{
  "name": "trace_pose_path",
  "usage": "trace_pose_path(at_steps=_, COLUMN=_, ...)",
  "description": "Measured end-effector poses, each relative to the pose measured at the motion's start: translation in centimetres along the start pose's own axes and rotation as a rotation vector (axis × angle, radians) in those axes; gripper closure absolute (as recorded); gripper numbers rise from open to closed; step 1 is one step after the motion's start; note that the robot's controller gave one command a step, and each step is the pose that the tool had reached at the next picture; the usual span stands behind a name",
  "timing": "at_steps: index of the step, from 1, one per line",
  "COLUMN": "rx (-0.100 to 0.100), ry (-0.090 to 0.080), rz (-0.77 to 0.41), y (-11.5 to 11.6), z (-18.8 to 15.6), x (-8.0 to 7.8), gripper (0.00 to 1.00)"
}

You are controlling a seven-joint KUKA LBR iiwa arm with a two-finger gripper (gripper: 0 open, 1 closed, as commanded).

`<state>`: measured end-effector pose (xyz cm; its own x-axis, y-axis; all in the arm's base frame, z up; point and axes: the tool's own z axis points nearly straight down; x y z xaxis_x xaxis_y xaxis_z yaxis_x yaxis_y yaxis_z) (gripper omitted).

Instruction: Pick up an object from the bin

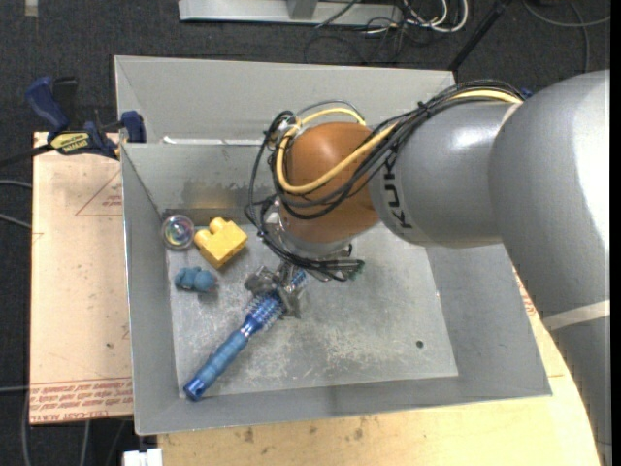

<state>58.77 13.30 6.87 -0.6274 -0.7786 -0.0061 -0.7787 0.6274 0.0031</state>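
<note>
My gripper (277,287) is low in the middle of the bin, under the orange dome, right at the upper end of a blue ribbed stick (233,346). The stick lies slanted on the bin floor, running down and left from the gripper toward the front left corner. To the gripper's left lie a yellow block (220,242) and a small blue lump (196,280), both apart from the gripper.
A shiny round silvery thing (178,230) sits by the bin's left wall beside the yellow block. The arm reaches in from the right and covers the bin's back right part.
</note>
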Motion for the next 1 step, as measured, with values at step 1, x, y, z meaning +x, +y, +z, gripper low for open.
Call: trace_pose_path(at_steps=1, rx=0.005, ry=0.001, rz=0.002, y=-0.01, z=-3.44, x=-0.14, gripper=1.00)
